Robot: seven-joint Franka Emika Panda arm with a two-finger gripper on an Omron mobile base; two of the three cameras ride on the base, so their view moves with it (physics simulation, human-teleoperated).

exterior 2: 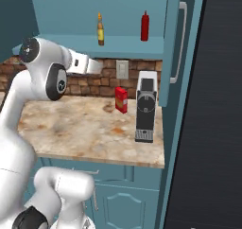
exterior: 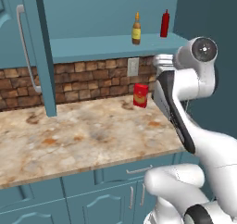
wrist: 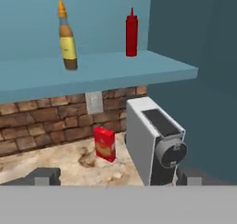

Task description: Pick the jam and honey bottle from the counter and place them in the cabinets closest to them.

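Your claw [wrist: 118, 177] sits low in the hand frame, fingertips [wrist: 42, 177] spread wide, gripping nothing. The honey bottle [wrist: 67, 35] stands upright on the cabinet shelf [wrist: 106, 72], upper left, near a red squeeze bottle [wrist: 132, 32], above the counter [exterior: 92, 135].

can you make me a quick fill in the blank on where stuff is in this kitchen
1. The honey bottle stands on the cabinet ____.
2. Beside it on the shelf stands an all-____ squeeze bottle.
3. The red box stands on the ____, by the brick wall.
4. The white machine on the counter is a ____ maker.

Missing words: shelf; red; counter; coffee
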